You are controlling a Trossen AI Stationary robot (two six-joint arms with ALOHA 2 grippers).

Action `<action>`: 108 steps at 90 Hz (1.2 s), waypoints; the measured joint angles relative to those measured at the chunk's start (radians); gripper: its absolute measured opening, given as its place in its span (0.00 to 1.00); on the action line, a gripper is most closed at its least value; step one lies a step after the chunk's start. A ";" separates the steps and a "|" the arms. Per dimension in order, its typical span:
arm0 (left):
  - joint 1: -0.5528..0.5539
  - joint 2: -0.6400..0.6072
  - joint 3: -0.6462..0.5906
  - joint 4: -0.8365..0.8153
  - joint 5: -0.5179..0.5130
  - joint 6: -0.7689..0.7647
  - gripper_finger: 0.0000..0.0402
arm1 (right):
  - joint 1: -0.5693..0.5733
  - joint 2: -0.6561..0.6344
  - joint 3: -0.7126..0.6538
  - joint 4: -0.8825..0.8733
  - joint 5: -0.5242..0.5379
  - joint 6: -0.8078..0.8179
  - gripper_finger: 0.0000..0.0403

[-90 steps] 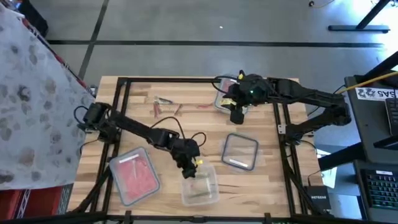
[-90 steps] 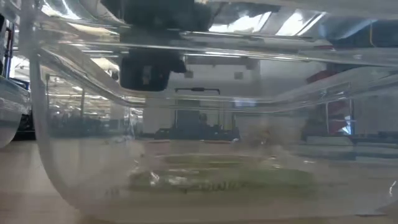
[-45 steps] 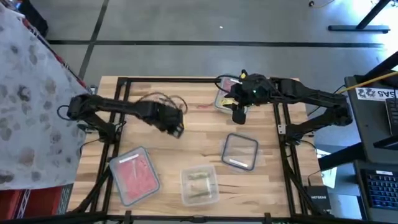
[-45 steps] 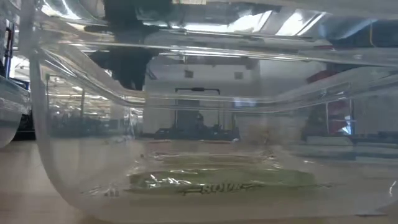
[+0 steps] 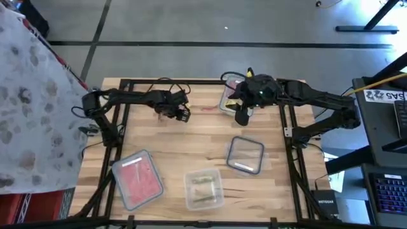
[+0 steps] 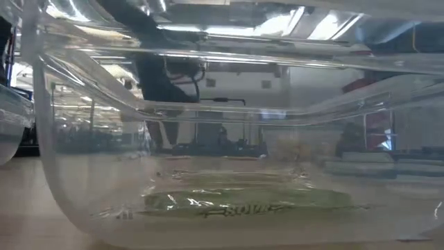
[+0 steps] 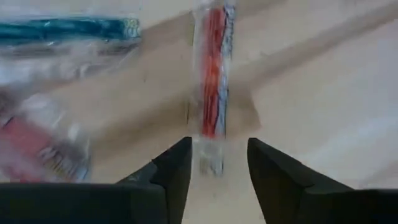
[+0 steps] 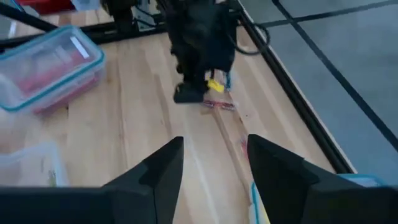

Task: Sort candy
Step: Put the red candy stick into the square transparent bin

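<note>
Loose candy lies on the wood toward the table's far edge: a red stick in a clear wrapper (image 7: 213,74), a blue piece (image 7: 68,28) and a red piece (image 7: 37,146). My left gripper (image 5: 181,114) hovers open just over them. Its fingertips (image 7: 217,155) stand on either side of the red stick's clear end without a visible touch. My right gripper (image 5: 241,117) is open at the far right, beside a clear container (image 5: 230,95) holding pink pieces. Its wrist view looks across at my left gripper (image 8: 186,93).
Two clear containers stand along the near side: one with red candy (image 5: 137,180) and one with greenish candy (image 5: 203,189), filling the low view (image 6: 243,201); a loose lid lies to the right. Another red piece (image 5: 210,108) lies between the grippers. A black frame rail (image 5: 191,81) edges the table.
My left gripper has left the spot above the near container of greenish candy. It has swung toward the table's far edge and a little left, ending low over the loose candy.
</note>
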 joint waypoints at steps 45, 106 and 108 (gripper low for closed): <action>-0.059 0.054 0.000 -0.069 0.026 0.031 0.04 | 0.001 0.000 0.000 -0.010 -0.010 0.082 0.41; -0.668 -0.194 -0.001 0.202 0.195 0.184 0.05 | 0.000 0.000 0.000 0.177 -0.008 0.041 0.41; -0.672 -0.185 -0.001 0.220 0.190 0.179 0.06 | 0.000 0.000 0.000 0.179 -0.008 0.038 0.41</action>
